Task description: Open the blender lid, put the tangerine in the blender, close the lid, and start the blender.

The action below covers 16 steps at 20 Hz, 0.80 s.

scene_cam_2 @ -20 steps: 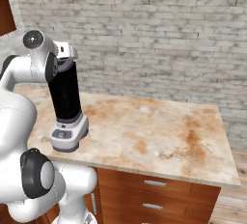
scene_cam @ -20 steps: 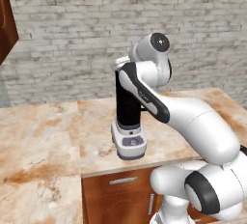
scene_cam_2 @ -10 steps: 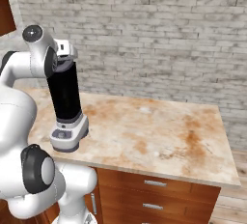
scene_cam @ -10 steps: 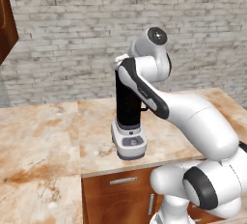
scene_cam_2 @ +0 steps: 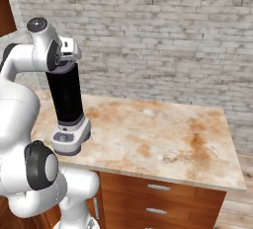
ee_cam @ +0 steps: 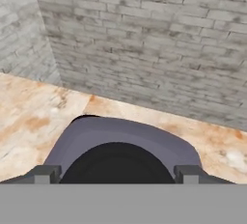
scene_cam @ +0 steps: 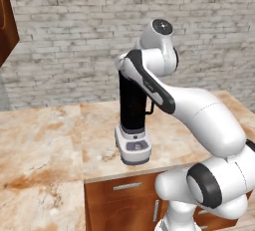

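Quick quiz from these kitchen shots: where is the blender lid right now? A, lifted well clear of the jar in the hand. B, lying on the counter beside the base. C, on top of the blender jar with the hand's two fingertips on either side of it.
C: the hand view shows the blender lid right below the open hand, one dark fingertip on each side, and the right base view shows the hand at the top of the blender.

Counter and load
Tan marbled counter (scene_cam_2: pixel 163 134) on wooden drawer cabinets (scene_cam_2: pixel 163 196), backed by grey brick wall (scene_cam_2: pixel 163 35); blender (scene_cam: pixel 132 125) stands upright on it near the front edge, grey base down
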Available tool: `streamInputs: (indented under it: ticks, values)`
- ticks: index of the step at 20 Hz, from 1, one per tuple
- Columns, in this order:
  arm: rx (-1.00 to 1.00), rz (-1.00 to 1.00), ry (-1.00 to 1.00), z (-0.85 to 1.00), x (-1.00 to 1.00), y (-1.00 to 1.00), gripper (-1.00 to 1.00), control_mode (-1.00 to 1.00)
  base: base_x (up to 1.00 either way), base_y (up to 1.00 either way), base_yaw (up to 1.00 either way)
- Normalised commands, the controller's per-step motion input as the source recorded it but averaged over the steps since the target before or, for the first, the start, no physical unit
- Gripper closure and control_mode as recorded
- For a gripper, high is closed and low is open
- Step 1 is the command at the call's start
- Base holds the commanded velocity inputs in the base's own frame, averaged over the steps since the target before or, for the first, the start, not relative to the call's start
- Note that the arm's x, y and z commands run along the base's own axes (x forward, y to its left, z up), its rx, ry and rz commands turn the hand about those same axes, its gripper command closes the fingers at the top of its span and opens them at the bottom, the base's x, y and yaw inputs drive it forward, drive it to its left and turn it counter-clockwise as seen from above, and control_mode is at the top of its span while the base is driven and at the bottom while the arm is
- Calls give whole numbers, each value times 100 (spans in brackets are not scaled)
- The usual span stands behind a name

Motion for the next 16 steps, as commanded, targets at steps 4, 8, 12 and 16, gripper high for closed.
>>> streamInputs:
  ticks: [4,8,12,16]
  values:
    - [7,0,1,-28,1,-25,100,-100,0,0,0]
    - [1,0,3,-69,3,-3,100,-100,0,0,0]
    - [0,0,2,-80,4,0,100,-100,0,0,0]
    - [0,0,0,-66,0,0,-100,-100,0,0,0]
